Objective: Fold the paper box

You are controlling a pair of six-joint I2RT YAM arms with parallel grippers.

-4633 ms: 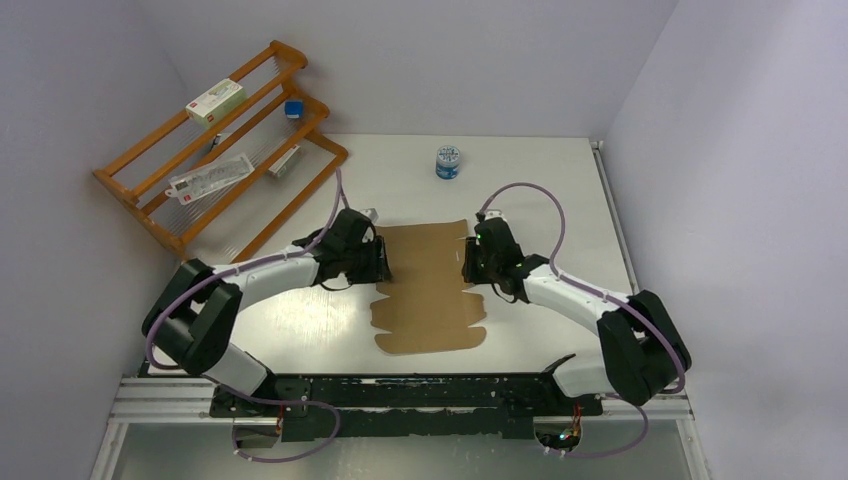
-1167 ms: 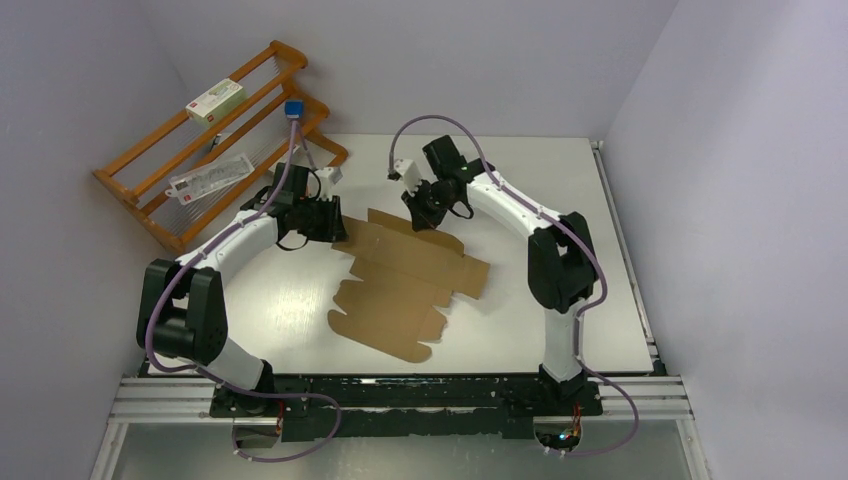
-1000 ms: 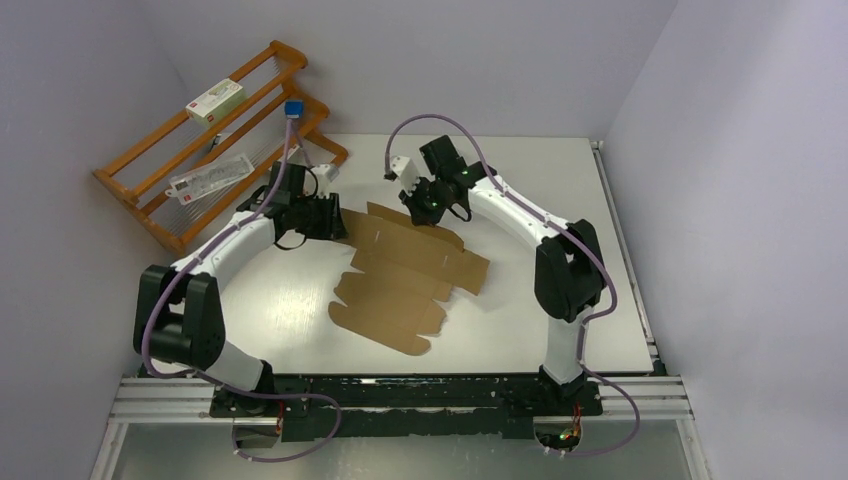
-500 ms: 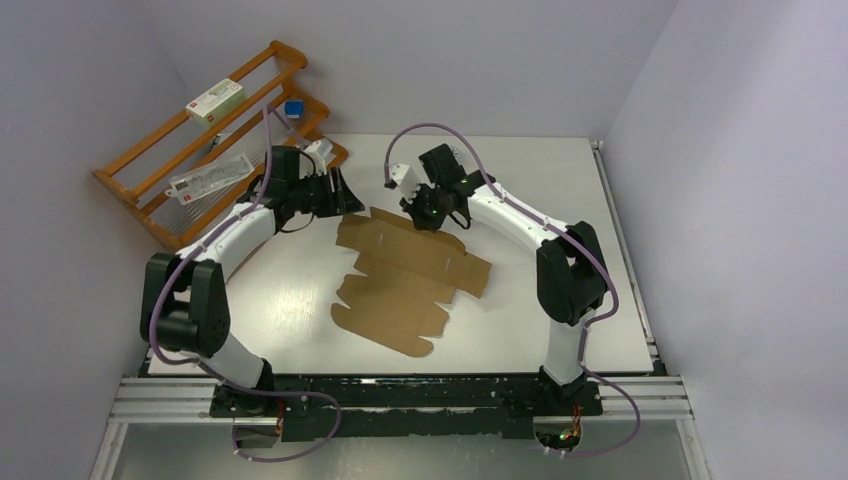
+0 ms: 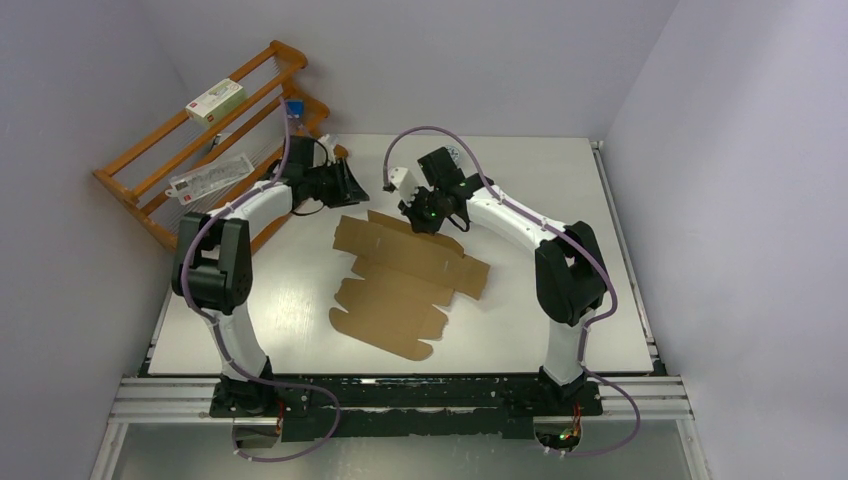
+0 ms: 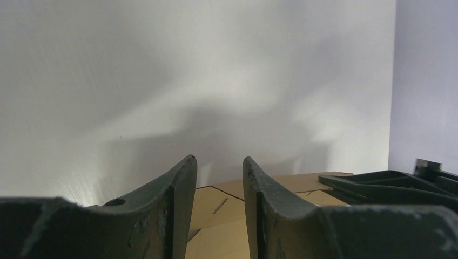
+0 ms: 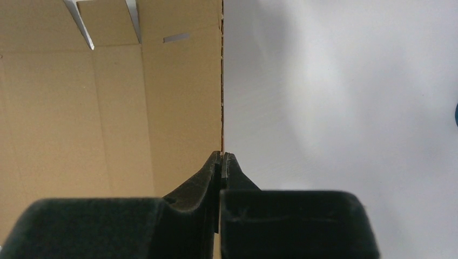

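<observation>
Although the overhead view takes in the whole bench (image 5: 560, 190), only the wrist cameras show how the fingers stand. From above, the paper box (image 5: 405, 280), a partly folded brown cardboard sheet with flaps and tabs, lies near the middle of the frame, turned at a slant. The right end effector (image 5: 424, 214) sits at the sheet's upper edge. The left end effector (image 5: 350, 186) is just beyond the sheet's upper left corner and looks clear of it.

The right wrist view shows the right end effector (image 7: 222, 156) pinched shut on the straight edge of the paper box (image 7: 108, 108). The sheet fills the left half of that frame, with bare white bench (image 7: 351, 108) on the right.

The left wrist view shows the left end effector (image 6: 219, 160) with a narrow gap between its fingers and nothing in it. A strip of the paper box (image 6: 221, 202) shows low in the frame beyond the tips.

At the upper left of the overhead frame stands a wooden rack (image 5: 285, 55). It holds a white carton (image 5: 215, 100) and a clear packet (image 5: 210, 175). The left arm crosses in front of the rack's right end.
</observation>
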